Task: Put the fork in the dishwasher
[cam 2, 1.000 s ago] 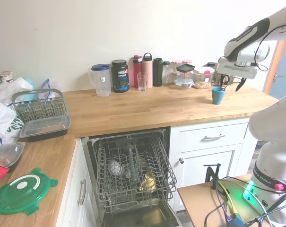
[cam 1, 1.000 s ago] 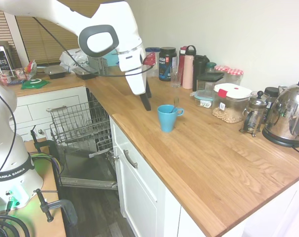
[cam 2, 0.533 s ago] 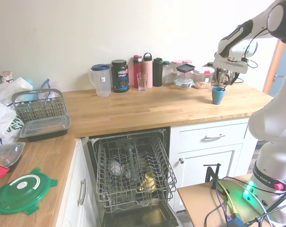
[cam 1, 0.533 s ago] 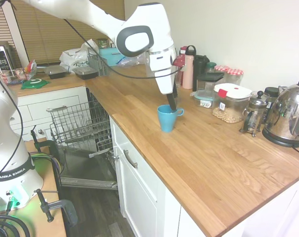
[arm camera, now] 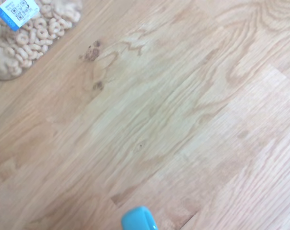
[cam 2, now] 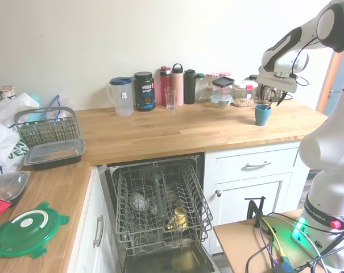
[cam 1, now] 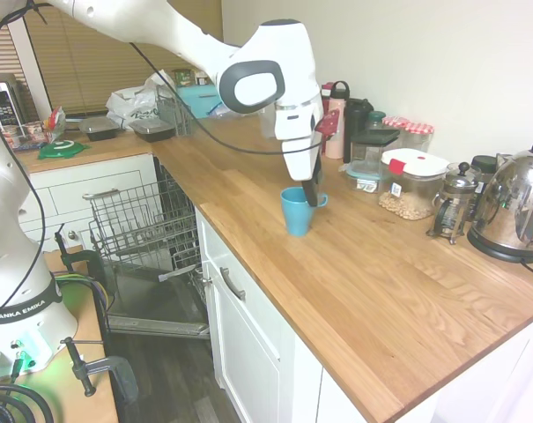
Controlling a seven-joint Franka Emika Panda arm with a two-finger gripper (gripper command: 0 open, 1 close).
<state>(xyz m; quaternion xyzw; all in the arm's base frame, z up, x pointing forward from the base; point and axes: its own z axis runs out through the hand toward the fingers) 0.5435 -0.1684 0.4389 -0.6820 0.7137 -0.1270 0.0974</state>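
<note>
Since the dishwasher (cam 2: 160, 210) sits open under the counter (cam 1: 372, 282) with its rack (cam 1: 138, 225) pulled out, the drop-off spot looks ready, but it's well apart from where the arm is working at the far right end of the worktop. The gripper (cam 1: 312, 196) is dipped right at the rim of the blue mug (cam 1: 297, 211), which I'd guess is because the fork stands inside it. I honestly can't make out the fork itself, or whether the fingers are spread or pinched.
</note>
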